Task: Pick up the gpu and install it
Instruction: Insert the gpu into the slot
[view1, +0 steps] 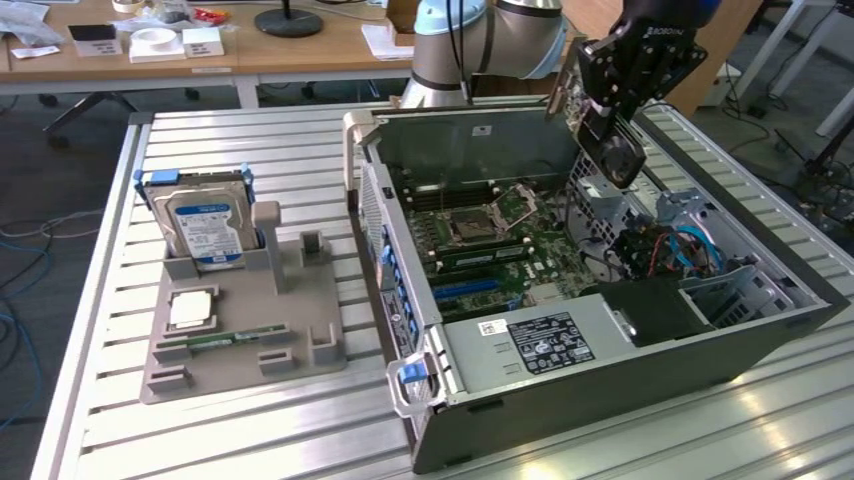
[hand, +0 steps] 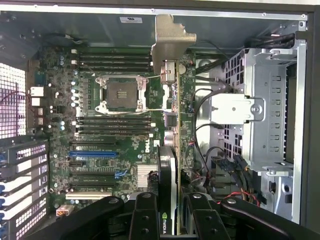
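Note:
My gripper (view1: 610, 108) is shut on the gpu (view1: 613, 152) and holds it on edge above the open computer case (view1: 601, 395), over the case's far side in the exterior view. In the wrist view the gpu (hand: 172, 165) shows edge-on between my two black fingers (hand: 145, 217), and its silvery end bracket (hand: 170, 37) points away from the gripper (hand: 173, 216). Below it lies the green motherboard (hand: 115, 125) with an empty processor socket (hand: 122, 92) and a blue expansion slot (hand: 92, 154). The card hangs apart from the board, not touching it.
A grey parts holder (view1: 287, 365) stands on the slatted metal table on the exterior view's left, carrying a hard drive (view1: 207, 225), a square chip (view1: 194, 308) and a green memory stick (view1: 234, 338). Inside the case are a metal drive cage (hand: 265, 110), loose cables (hand: 220, 165) and a power supply (view1: 541, 342).

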